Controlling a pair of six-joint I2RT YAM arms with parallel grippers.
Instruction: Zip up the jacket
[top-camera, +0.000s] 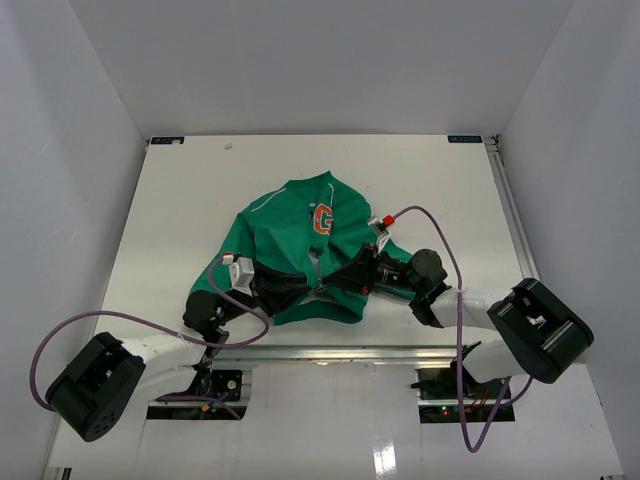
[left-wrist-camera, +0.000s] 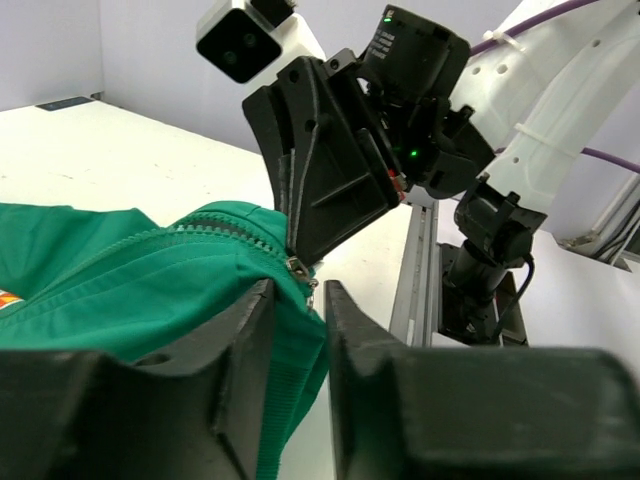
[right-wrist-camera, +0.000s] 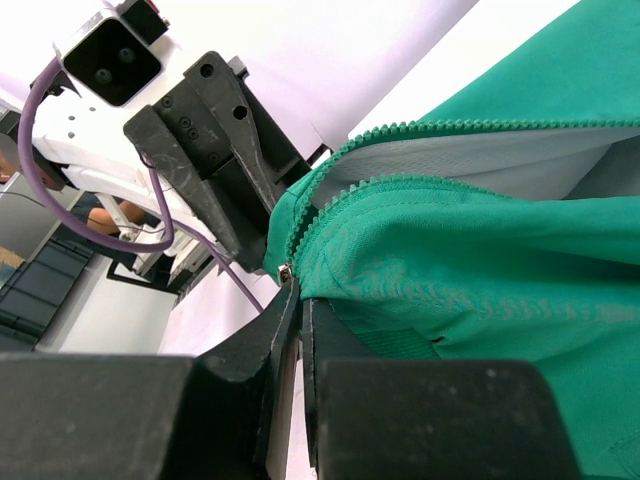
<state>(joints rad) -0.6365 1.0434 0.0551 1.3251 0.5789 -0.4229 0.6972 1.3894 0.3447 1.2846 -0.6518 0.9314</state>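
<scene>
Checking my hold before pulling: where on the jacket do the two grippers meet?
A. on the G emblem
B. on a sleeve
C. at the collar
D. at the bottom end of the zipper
D: in the top view the left gripper and right gripper come tip to tip at the near edge of the jacket, where the zipper ends.

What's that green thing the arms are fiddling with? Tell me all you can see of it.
A small green jacket of thin fabric, with white piping, an orange G emblem on the chest and a pale lining. It lies crumpled on the white table, collar toward the far edge. Its front zipper gapes, the toothed edges meeting only near the hem. The right gripper is shut on the slider at the zipper's lower end; the left gripper stands open around the hem beside it.
</scene>
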